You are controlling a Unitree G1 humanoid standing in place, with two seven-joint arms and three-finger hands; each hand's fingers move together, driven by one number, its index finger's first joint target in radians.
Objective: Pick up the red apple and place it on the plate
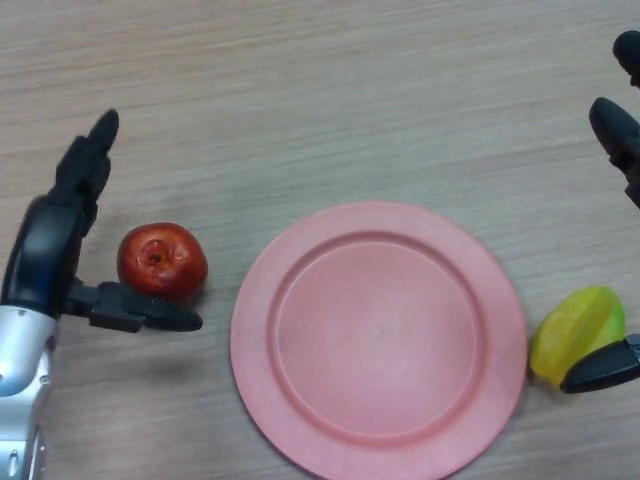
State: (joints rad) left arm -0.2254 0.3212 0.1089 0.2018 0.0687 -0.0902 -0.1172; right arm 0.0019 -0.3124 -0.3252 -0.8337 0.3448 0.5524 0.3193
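Soft, even overhead light falls across the wooden surface (330, 100), leaving faint shadows beneath the pink plate (300, 440) and a small glint on the red apple (162, 260).

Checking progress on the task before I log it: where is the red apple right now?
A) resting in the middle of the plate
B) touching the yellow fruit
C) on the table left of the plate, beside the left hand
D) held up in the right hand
C: the red apple sits on the table left of the empty pink plate, between the open fingers of the left hand.
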